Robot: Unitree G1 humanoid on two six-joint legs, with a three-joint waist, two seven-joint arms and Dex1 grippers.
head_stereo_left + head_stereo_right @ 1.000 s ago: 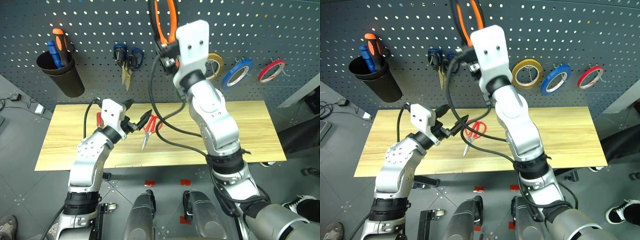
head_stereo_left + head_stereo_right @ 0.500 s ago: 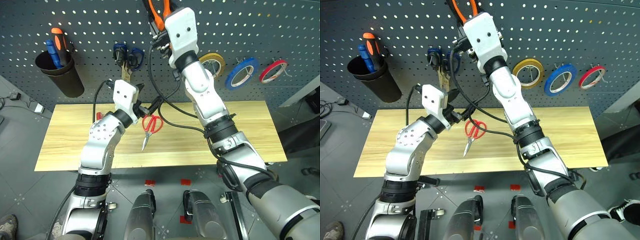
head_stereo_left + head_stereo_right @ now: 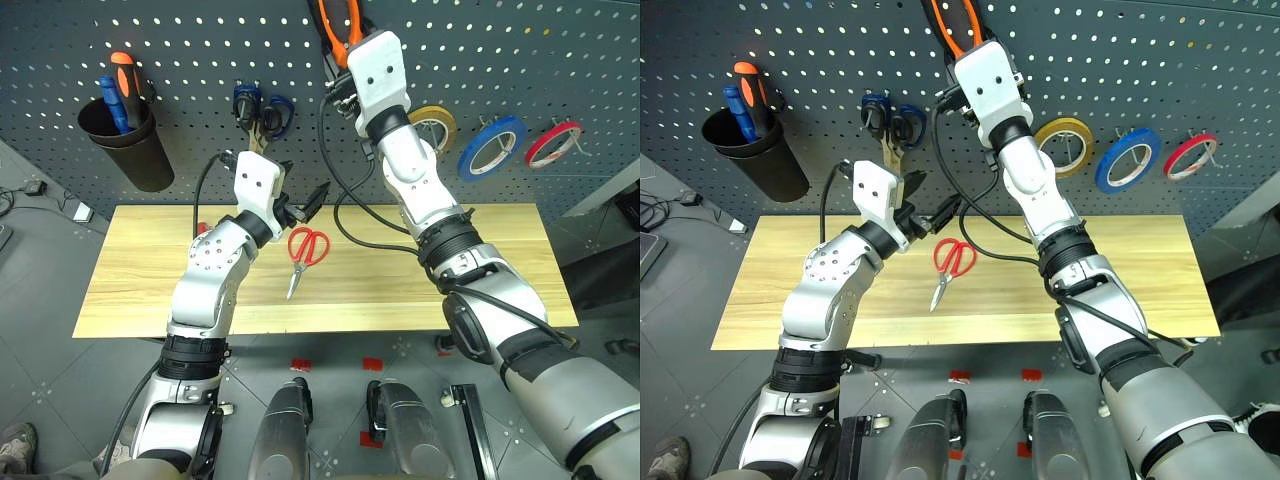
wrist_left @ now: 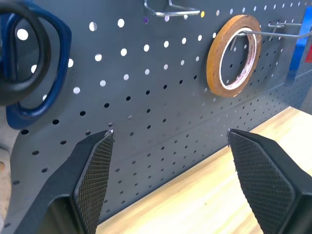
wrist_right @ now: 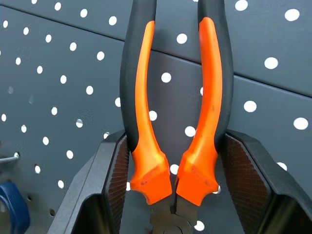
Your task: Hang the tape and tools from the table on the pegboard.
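Pliers (image 5: 175, 122) between right gripper (image 5: 173, 195) fingers (handles up)

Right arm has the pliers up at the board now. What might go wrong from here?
The right gripper grips the pliers near the base of the handles, with most of their length standing free; nudging the pegboard might twist them in the grip. The handle tops run past the edge of the head views, so any hook there can't be checked. The open left gripper hovers by the hung blue scissors and may bump them.
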